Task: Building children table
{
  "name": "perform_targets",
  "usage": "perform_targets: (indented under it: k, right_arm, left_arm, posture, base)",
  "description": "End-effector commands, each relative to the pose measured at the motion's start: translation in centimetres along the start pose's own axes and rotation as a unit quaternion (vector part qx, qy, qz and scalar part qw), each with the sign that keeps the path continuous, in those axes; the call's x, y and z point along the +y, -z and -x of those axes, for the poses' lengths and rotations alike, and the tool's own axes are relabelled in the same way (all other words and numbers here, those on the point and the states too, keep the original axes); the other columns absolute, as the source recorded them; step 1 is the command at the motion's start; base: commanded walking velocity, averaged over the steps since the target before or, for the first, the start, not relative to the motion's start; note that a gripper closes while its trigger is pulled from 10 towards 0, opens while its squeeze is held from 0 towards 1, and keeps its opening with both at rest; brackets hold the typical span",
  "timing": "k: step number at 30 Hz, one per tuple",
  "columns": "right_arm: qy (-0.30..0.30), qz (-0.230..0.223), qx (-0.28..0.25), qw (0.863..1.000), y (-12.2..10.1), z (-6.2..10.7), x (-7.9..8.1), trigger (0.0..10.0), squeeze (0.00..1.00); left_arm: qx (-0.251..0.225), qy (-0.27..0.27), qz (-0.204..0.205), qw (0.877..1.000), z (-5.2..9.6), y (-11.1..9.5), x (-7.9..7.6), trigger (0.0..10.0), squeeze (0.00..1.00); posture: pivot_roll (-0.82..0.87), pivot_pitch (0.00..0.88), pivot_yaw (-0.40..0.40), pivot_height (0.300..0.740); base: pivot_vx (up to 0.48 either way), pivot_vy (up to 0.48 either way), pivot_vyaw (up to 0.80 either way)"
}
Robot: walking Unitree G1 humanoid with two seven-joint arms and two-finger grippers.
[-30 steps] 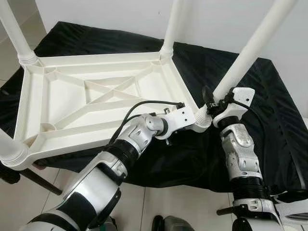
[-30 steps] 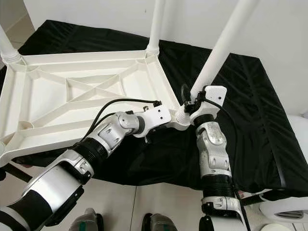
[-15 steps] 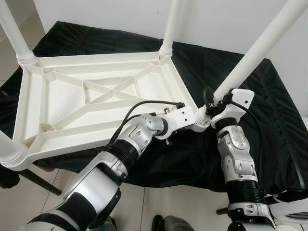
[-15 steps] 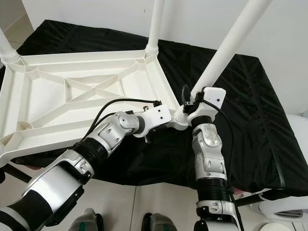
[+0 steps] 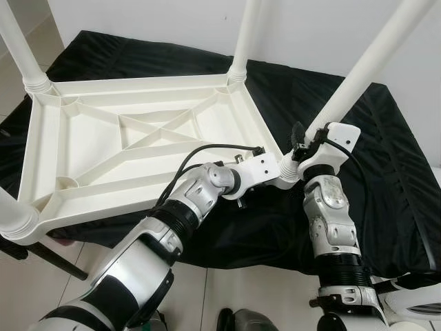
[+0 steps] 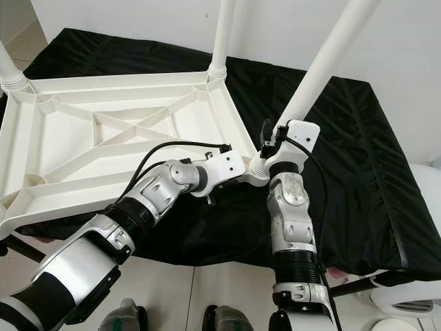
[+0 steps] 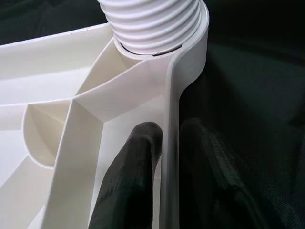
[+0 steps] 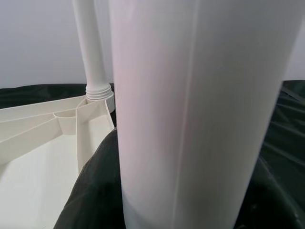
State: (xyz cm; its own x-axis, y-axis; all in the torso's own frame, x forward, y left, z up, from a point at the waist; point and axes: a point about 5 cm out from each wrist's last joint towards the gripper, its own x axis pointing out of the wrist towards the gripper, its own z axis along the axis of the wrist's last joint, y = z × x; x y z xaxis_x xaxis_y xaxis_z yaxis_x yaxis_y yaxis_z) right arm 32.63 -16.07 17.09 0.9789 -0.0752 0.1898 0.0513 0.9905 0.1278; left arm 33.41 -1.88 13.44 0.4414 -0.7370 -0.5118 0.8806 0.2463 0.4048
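Note:
A white children's table top (image 5: 138, 138) lies upside down on a black cloth. Legs stand at its back left (image 5: 21, 48), back right (image 5: 244, 34) and front left (image 5: 10, 217) corners. A fourth leg (image 5: 365, 69) leans out from the front right corner socket (image 5: 289, 172). My left gripper (image 7: 167, 157) is shut on the table top's rim beside that socket, with one finger (image 7: 128, 181) inside the rim wall and one outside. My right gripper (image 5: 303, 141) is shut on the fourth leg (image 8: 190, 114) just above its threaded base.
The black cloth (image 5: 386, 158) covers a low surface that reaches to the white wall behind. Pale tiled floor (image 5: 227, 289) lies in front, with my feet at the lower edge. A dark frame bar (image 5: 58, 261) sticks out under the cloth at the left.
My right forearm has swung a little to the left while still holding the leg, and the leg's top has swayed slightly. The left arm and the table top have stayed put.

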Motion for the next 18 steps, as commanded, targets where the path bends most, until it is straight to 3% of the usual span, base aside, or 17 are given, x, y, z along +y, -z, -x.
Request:
perform_targets:
  k: [1,15,18]
  right_arm:
    - [0.013,0.001,0.071,0.997,2.8,0.7,-0.2,10.0,0.0]
    - [0.081,0.011,0.066,0.994,2.9,1.5,-0.3,10.0,0.0]
    - [0.131,0.023,0.075,0.988,3.1,1.8,-1.0,10.0,0.0]
  left_arm:
    - [0.029,0.011,0.019,0.999,-0.2,1.6,-0.7,10.0,0.0]
    - [0.029,0.009,0.019,0.999,-0.1,1.6,-0.6,10.0,0.0]
    - [0.029,0.01,0.019,0.999,-0.1,1.5,-0.6,10.0,0.0]
  posture:
    - [0.03,0.064,-0.079,0.74]
    - [0.03,0.064,-0.079,0.74]
    - [0.03,0.067,-0.078,0.74]
  base:
    - [0.0,0.0,0.0]
    - [0.0,0.0,0.0]
    - [0.0,0.0,0.0]
